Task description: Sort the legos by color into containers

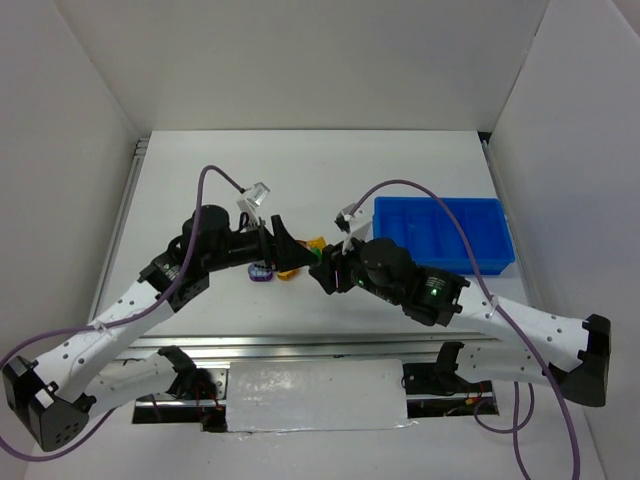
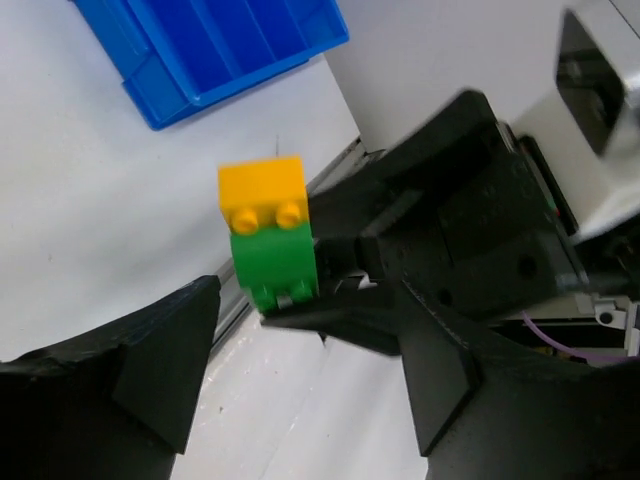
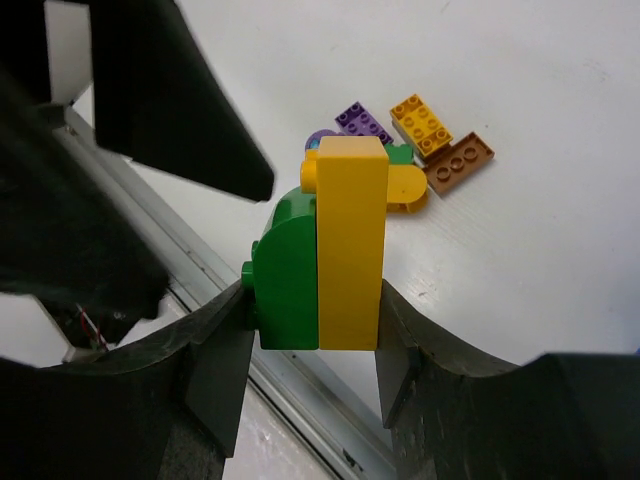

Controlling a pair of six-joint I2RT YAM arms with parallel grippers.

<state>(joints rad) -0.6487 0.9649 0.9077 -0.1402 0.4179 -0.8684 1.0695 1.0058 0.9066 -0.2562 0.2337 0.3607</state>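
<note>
Joined pair, green plastic toy brick (image 3: 288, 270) and yellow plastic toy brick (image 3: 350, 240): clamped between the fingers of the right gripper (image 3: 312, 300). Left gripper (image 1: 288, 242): at 9 o'clock of the pair, jaws spread, holding nothing. Shallow bright blue plastic tray (image 1: 497, 262): at 3 o'clock, well apart.

legos (image 1: 290, 266) left of tray (image 1: 445, 225), on table (image 1: 300, 170)

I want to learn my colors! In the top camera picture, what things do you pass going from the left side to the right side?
purple lego → orange lego → yellow-and-green lego stack → blue tray
</note>
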